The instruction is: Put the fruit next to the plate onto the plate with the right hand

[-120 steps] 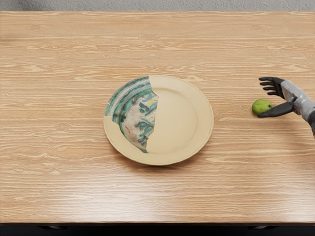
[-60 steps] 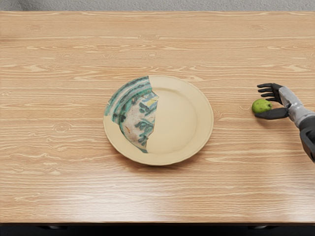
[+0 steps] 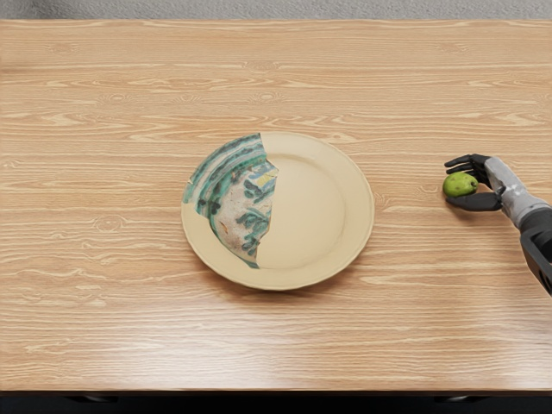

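1. A second ago the right hand (image 3: pixel 486 178) stood spread beside the fruit (image 3: pixel 459 184). Now its fingers (image 3: pixel 457 161) have curled over the far side and the thumb (image 3: pixel 474 203) has tucked under the near side.
2. The hand looks clamped on the fruit, touching it on both sides. I'd judge the grasp made and the lift not yet begun.
3. The fruit sits on the table (image 3: pixel 129 328), well to the right of the plate (image 3: pixel 362 207), about level with its middle. It has barely shifted.
4. The fruit is small, green and almost round, so I cannot make out a long axis or which way it points.
5. The carry ahead runs leftward to the plate.
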`<state>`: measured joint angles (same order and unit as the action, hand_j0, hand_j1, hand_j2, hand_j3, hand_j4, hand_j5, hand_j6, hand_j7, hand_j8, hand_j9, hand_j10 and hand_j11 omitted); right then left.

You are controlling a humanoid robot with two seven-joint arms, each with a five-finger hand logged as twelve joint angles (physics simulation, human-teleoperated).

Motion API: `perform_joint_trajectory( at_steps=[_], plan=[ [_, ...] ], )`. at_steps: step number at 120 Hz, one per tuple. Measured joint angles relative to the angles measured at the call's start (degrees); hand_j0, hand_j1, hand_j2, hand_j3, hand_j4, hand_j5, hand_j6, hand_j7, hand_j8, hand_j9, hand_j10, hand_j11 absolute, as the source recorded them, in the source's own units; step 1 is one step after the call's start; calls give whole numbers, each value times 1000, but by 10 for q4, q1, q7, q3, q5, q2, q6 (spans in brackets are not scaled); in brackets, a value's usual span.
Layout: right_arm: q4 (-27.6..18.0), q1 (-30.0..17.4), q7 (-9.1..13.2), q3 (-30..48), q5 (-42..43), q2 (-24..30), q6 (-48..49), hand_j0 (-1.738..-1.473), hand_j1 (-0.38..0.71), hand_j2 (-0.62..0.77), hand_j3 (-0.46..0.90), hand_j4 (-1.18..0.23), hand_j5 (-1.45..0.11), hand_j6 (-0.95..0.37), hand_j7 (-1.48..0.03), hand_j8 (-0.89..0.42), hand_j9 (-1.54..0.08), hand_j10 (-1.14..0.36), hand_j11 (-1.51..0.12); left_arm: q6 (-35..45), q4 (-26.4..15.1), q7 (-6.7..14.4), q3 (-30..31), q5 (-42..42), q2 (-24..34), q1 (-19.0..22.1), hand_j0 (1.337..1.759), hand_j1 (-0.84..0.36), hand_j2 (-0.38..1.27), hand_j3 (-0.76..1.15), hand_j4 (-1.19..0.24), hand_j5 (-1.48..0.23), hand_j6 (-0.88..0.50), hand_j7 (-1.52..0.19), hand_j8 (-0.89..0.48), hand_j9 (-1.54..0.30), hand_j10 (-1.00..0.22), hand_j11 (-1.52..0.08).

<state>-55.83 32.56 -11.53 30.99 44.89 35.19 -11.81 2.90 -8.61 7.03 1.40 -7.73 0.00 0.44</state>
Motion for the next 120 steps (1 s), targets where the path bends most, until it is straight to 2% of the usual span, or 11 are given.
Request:
perform_joint_trajectory(
  at_steps=[16, 39, 59, 86, 120],
  plan=[
    [-3, 0, 2, 2, -5, 3, 1, -1655, 238, 9, 0, -555, -724, -473, -722, -404, -725, -399, -776, 0, 0, 0, 0, 0, 0, 0, 1658, 346, 1, 0, -4, -4, -4, -4, -4, -4, -3, -4],
    [-30, 3, 3, 5, -17, 19, 8, -1655, 244, 29, 0, -576, -759, -462, -752, -389, -754, -518, -773, 0, 0, 0, 0, 0, 0, 0, 1658, 346, 1, 0, -3, -4, -4, -4, -3, -4, -3, -4],
    [-85, 5, 11, 6, -32, 47, 11, -1655, 242, 25, 0, -584, -774, -455, -766, -380, -770, -519, -779, 0, 0, 0, 0, 0, 0, 0, 1658, 346, 1, 0, -3, -4, -3, -4, -3, -4, -3, -4],
    [-135, 19, 22, 13, -38, 49, 36, -1655, 245, 53, 0, -590, -785, -458, -774, -380, -777, -524, -776, 0, 0, 0, 0, 0, 0, 0, 1658, 346, 1, 0, -3, -4, -3, -4, -3, -3, -3, -3],
    [-155, 38, 23, 14, -39, 17, 53, -1655, 244, 102, 0, -593, -800, -477, -784, -389, -790, -530, -779, 0, 0, 0, 0, 0, 0, 0, 1658, 346, 1, 0, -3, -4, -3, -4, -3, -4, -3, -4]
  ],
)
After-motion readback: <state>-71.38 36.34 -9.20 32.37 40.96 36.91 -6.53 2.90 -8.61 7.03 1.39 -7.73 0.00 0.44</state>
